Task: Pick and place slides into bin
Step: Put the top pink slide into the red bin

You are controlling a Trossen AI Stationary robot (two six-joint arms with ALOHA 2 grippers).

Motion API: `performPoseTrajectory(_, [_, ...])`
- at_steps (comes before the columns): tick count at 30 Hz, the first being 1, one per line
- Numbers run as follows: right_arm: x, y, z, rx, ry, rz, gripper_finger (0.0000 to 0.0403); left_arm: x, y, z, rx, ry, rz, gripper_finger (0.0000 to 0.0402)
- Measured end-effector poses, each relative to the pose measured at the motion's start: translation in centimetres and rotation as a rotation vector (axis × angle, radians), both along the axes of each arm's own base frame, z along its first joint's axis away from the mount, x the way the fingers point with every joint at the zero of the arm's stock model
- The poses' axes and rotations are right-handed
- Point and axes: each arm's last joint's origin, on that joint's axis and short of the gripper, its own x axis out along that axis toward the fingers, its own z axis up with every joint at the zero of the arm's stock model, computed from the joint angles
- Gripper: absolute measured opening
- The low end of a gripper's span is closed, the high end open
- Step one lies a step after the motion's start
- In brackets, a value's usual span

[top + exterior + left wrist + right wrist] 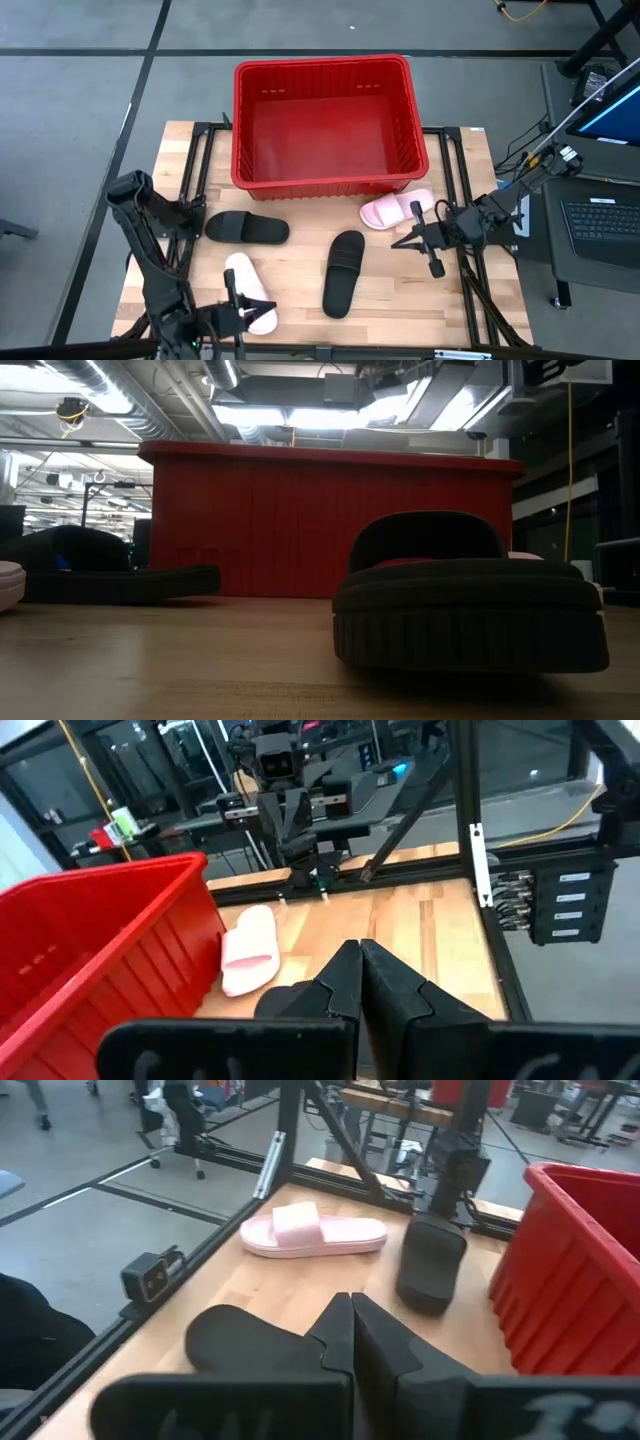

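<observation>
Red bin (322, 122) sits at the far side of the desk (300, 290), nothing in it. All four slides are on the desk, outside the bin. Right pincer (432, 262) hovers at the right edge of the desk, fingers pressed together, holding nothing; one pink slide (397, 209) lies just beside it, bin-side, close to the bin's near right corner. The black slide (344, 272) in the middle of the desk is further inward from that pincer, apart from it. Left pincer (236, 312) is at the near left of the desk, also closed tight and empty; the second pink slide (250, 292) lies right at its tip, contact unclear. The other black slide (247, 228) lies beyond that pincer toward the bin, near the bin's left front wall, not touching it.
</observation>
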Motion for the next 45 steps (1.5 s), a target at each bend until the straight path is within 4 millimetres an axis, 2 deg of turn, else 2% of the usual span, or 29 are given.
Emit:
performPoseTrajectory(5, [-0.4,0.6,0.0,0.024,0.009,0.037,0.0004,1.0,-0.1,0.3,-0.177,0.041,0.007,0.0002])
performPoseTrajectory(12, [-0.9,1.3,0.0,0.025,0.012,0.081,0.0005,3.0,2.6,-2.2,-0.436,0.283,0.100,0.0002])
performPoseTrajectory(17, [-1.1,1.6,0.0,0.025,0.012,0.101,0.0005,4.0,3.9,-2.7,-0.475,0.379,0.127,0.0002])
performPoseTrajectory(26, [-1.2,1.6,-0.1,0.018,0.019,0.107,0.0005,3.8,5.4,-0.8,-0.460,0.565,0.301,0.0002])
performPoseTrajectory(32, [-1.2,1.6,-0.2,0.011,0.023,0.107,0.0005,5.1,3.6,-0.9,-0.366,0.710,0.365,0.0002])
performPoseTrajectory(35, [-1.2,1.6,-0.2,0.010,0.023,0.107,0.0005,5.2,2.1,-1.1,-0.400,0.728,0.395,0.0002])
performPoseTrajectory(40, [-1.2,1.6,-0.3,0.002,0.031,0.107,0.0005,5.3,-0.4,-2.5,-0.430,0.731,0.427,0.0002])
performPoseTrajectory(45, [-1.2,1.6,-0.3,0.001,0.032,0.108,0.0005,6.0,-1.8,-4.5,-0.467,0.823,0.462,0.0002])
